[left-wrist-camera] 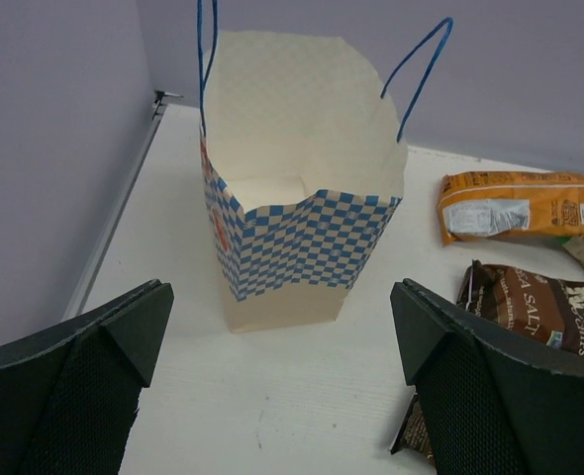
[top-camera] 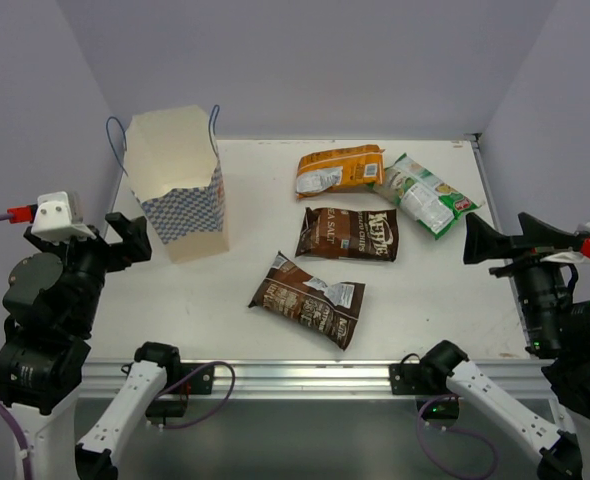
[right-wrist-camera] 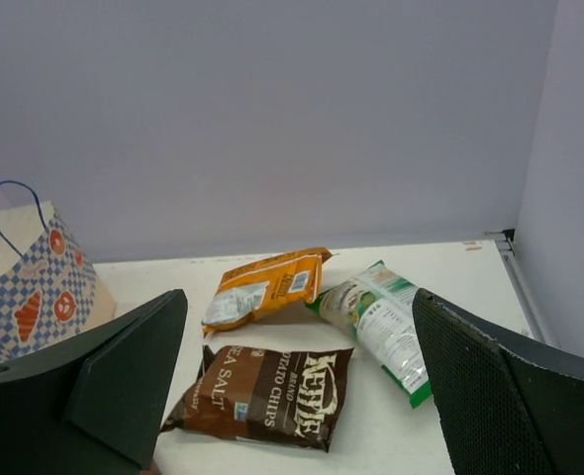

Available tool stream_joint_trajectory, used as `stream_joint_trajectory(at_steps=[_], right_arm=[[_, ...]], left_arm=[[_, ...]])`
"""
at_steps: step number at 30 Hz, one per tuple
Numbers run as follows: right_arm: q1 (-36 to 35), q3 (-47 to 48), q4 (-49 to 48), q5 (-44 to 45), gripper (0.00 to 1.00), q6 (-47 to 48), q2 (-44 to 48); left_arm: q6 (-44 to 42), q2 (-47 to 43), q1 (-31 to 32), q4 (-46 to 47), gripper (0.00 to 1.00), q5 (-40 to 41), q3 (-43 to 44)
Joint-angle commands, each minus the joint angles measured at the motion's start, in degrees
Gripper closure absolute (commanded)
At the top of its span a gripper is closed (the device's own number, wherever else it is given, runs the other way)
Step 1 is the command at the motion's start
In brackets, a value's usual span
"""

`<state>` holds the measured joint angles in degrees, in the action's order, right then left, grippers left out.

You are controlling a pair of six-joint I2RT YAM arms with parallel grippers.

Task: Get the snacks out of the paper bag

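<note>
The paper bag (top-camera: 180, 185) stands upright at the table's left, mouth open, and only cream paper shows inside it (left-wrist-camera: 302, 237). Outside the bag lie the snacks: an orange packet (top-camera: 340, 170), a green-and-white packet (top-camera: 427, 195) and two dark brown packets (top-camera: 348, 233) (top-camera: 308, 298). My left gripper (top-camera: 133, 240) hangs open just in front and to the left of the bag, nothing between its fingers (left-wrist-camera: 280, 297). At the table's right edge my right gripper (top-camera: 470, 243) is open and empty, facing the packets (right-wrist-camera: 300, 297); the orange packet (right-wrist-camera: 267, 287), green-and-white packet (right-wrist-camera: 386, 327) and one brown packet (right-wrist-camera: 267, 391) lie beyond it.
Lilac walls close in the table at the left, back and right. A metal rail (top-camera: 295, 378) runs along the near edge, with both arm bases bolted to it. The bag's blue cord handles (left-wrist-camera: 416, 74) stick up above its rim.
</note>
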<state>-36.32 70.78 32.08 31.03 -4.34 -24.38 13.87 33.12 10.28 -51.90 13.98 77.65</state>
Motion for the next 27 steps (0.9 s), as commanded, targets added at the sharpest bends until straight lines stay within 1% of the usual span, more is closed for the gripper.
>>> stream_joint_trajectory(at_steps=[1,11,19,27], right_arm=[[0.11,-0.56,-4.91,1.76,0.01,3.02,-0.14],[0.11,-0.29,-7.46,2.55,0.01,3.28,0.12],[0.10,-2.23,-9.57,2.02,0.01,1.18,0.65],[0.19,-1.26,-9.93,1.49,0.01,1.53,-0.14]], left_arm=[[-2.35,0.54,0.61,0.04,0.00,1.58,2.51],[-2.27,-0.43,0.61,2.33,0.00,2.99,2.69],[-1.92,0.45,0.61,1.80,0.00,2.28,3.83],[-1.30,0.19,0.61,1.36,0.00,1.84,3.39]])
